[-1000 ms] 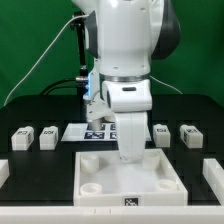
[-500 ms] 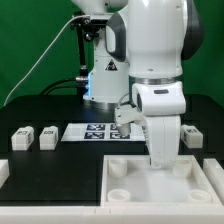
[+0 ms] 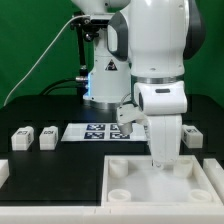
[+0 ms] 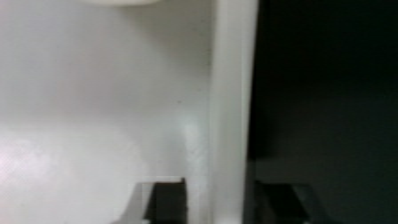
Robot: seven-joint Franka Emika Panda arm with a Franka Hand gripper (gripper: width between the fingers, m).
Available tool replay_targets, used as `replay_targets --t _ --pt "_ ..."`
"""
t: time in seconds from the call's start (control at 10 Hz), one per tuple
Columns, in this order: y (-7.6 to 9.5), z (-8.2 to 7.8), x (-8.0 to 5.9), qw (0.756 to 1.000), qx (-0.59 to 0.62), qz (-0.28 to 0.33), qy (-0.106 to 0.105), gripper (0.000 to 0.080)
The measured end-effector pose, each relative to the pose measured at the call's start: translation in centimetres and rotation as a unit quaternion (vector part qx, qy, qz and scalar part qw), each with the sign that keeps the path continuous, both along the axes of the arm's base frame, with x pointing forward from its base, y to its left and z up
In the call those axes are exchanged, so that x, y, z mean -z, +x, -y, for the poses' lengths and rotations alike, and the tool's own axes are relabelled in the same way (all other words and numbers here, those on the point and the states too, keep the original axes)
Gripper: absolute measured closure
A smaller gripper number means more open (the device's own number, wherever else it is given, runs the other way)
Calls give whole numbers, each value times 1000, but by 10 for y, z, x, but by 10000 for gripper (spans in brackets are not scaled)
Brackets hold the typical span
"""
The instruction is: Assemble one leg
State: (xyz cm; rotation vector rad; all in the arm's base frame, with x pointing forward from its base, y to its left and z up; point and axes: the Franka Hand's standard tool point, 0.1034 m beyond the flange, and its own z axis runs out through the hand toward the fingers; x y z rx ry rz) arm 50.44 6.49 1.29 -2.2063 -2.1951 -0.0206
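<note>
The large white tray [image 3: 128, 176] with round corner sockets lies at the front of the black table. My gripper [image 3: 160, 160] reaches straight down onto its far wall, near the far corner at the exterior view's right. In the wrist view my two dark fingers [image 4: 164, 203] stand on either side of the tray's wall [image 4: 228, 110], shut on it. Small white tagged leg blocks lie loose on the table: two at the exterior view's left [image 3: 22, 138] [image 3: 47, 136] and one at the right [image 3: 190, 135], all apart from my gripper.
The marker board [image 3: 92, 131] lies behind the tray. A white part [image 3: 3, 170] shows at the exterior view's left edge. A lit stand [image 3: 84, 85] and cable rise at the back, before a green backdrop.
Between one second and half a second ago, my gripper and the tray moved together toward the exterior view's right. Since then my gripper has moved slightly further right.
</note>
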Motion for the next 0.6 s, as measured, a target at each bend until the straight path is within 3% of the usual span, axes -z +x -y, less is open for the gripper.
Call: replay_targets --t 0.1,0.2,0.3,0.4,0.6 --pt "0 -1 0 1000 0 0 0 427" --pt "0 -3 -1 1000 -1 0 1 427" --pt "0 -2 -1 1000 -1 0 1 232" --pt "-1 0 0 1000 1 -1 0 175" --pt "-2 1 0 1000 3 -2 0 155"
